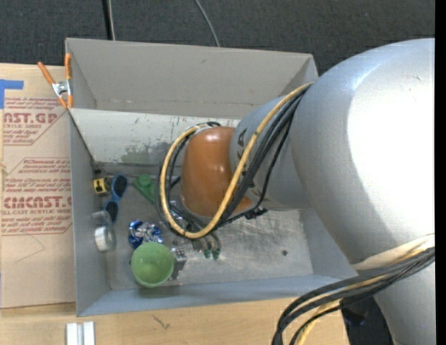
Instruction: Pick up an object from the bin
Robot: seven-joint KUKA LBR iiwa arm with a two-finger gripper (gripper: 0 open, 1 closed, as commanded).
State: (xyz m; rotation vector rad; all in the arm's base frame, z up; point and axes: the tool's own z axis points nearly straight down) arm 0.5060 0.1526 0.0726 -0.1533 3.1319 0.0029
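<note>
Camera view: the jaws sit low under the orange wrist cover (208, 175), so I cannot tell whether they are open or closed. Just left of them a round green plastic cup (152, 264) lies by the near wall of the grey metal bin (208, 293), probably the intended pick.

Dark speckled floor (280, 13) lies up top (a thin black pole (106, 6) crosses it), tan surface (208, 325) below.

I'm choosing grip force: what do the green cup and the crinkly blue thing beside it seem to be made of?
The green cup is probably plastic with a matte finish, going by its even colour and smooth rim. The crinkly blue thing is possibly foil or a shiny wrapper, as it shows creases with white glints.
</note>
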